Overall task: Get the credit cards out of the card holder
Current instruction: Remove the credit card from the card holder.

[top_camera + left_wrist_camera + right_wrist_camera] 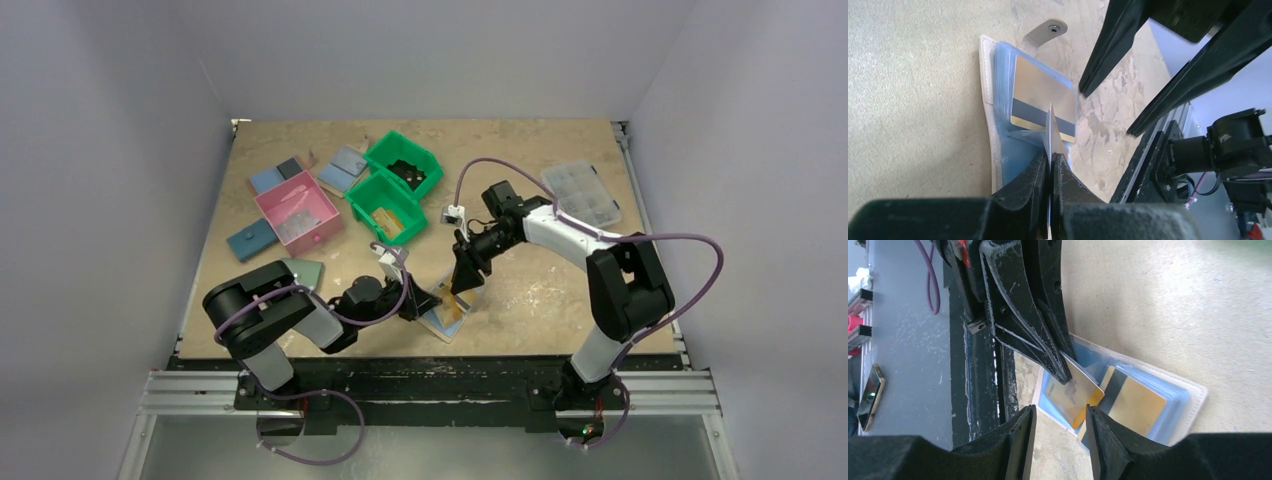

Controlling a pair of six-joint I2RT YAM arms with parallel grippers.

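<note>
Gold plastic in the left gripper (1050,159): jaws clamped flat on one credit card (1050,125), pinched at its near edge so it stands edge-up over the card holder (989,100). (me)

Where does the holder lie from that grip? (observer)

Straight ahead of my fingertips, open and flat on the table (560,290). Its long axis runs slantwise across the left gripper's line, toward the back right, so I judge the pull goes back along that line, toward the left arm's base. I cannot tell whether the card's far edge is clear of the sleeve. A second card (1043,97), dark-striped, lies in the blue sleeve just beyond the pinched one.

And the right arm?

The right gripper (1060,412) hangs just above the holder, jaws parted, holding nothing, tips apart from both cards. The left is nearer and owns this move. The right could pin the holder if it lifts, which is my guess only.

Surface and room?

Scuffed bare board around the holder. The sage-green wallet (308,270) is to the holder's left. Beyond the holder are green bins (400,185), a pink box (298,212) and blue wallets (252,240). A clear organiser (582,193) sits beyond it to the right. All are well apart from the holder. Plain pale walls (100,150).
</note>
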